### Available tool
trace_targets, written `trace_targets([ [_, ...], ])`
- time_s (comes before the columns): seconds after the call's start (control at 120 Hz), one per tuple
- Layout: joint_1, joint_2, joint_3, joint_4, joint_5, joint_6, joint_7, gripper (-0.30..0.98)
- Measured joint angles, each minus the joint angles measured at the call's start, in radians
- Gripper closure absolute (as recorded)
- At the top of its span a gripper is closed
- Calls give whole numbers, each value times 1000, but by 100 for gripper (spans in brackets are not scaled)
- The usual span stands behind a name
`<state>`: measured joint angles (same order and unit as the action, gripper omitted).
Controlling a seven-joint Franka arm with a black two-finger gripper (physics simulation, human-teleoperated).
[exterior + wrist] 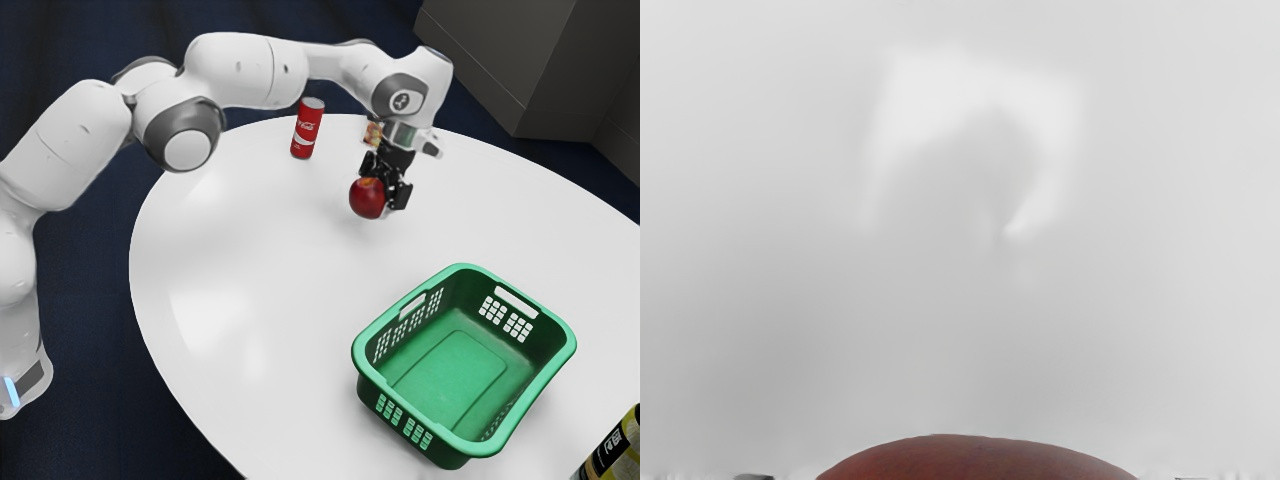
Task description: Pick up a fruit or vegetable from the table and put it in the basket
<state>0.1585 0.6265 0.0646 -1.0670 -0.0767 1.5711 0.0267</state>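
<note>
In the exterior view, the arm [243, 70] reached in from the exterior view's upper left, and its hand [382, 198] was above the white table [240, 240], pinching a red apple [367, 198] between its fingers. The apple was up off the tabletop and outside the green basket [465, 448], which stood upright and empty on the table, nearer the camera and toward the exterior view's right. A red soda can [308, 128] stood upright near the table's far edge, on the exterior view's left of the hand — apart from both hand and apple. Part of a yellow-and-black container [617, 450] showed at the lower right corner, beyond the basket.

In the wrist view, the apple's rounded red top lay close under the hand — with the table's pale, shiny surface past it.
</note>
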Motion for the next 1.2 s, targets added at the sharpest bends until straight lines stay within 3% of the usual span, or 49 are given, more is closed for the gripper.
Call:
trace_targets([
  [0.55, -274, -63, -27, 85, 1, -49, 3, 29],
  [0.767, -365, -30, -27, 170, 3, -47, 3, 28],
  [1.2, -549, 37, -28, 177, 5, 25, 3, 28],
])
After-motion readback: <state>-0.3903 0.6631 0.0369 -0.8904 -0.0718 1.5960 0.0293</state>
